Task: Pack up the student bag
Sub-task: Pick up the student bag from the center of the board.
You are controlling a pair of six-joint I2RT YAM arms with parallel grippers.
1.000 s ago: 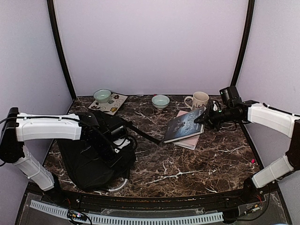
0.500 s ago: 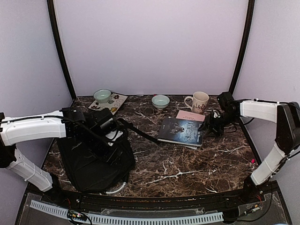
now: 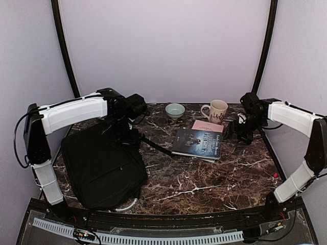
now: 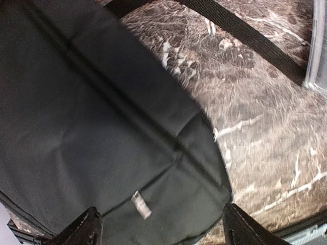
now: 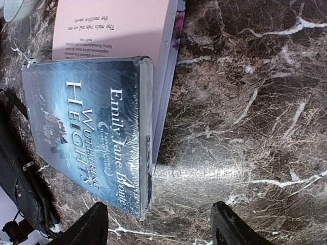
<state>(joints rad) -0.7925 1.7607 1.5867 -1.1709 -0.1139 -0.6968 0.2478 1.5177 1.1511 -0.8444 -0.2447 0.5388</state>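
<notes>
The student bag lies flat and black on the left of the table, a strap running right from it and its grey-white handle at the near edge. My left gripper hovers over the bag's far end, open and empty; in the left wrist view its gripper looks down on the bag and a small zipper pull. A blue book rests on a pink book. My right gripper stands open just right of them. The right gripper holds nothing, with the blue book close ahead.
A white mug and a pale green bowl stand at the back. A small pink object lies near the right edge. Dark marble table spans the middle and front right. The strap crosses the marble beside the bag.
Both grippers have opened. The left let go of the bag and rose toward the back; the bag now lies flat. The right released the blue book, which dropped onto the pink one.
</notes>
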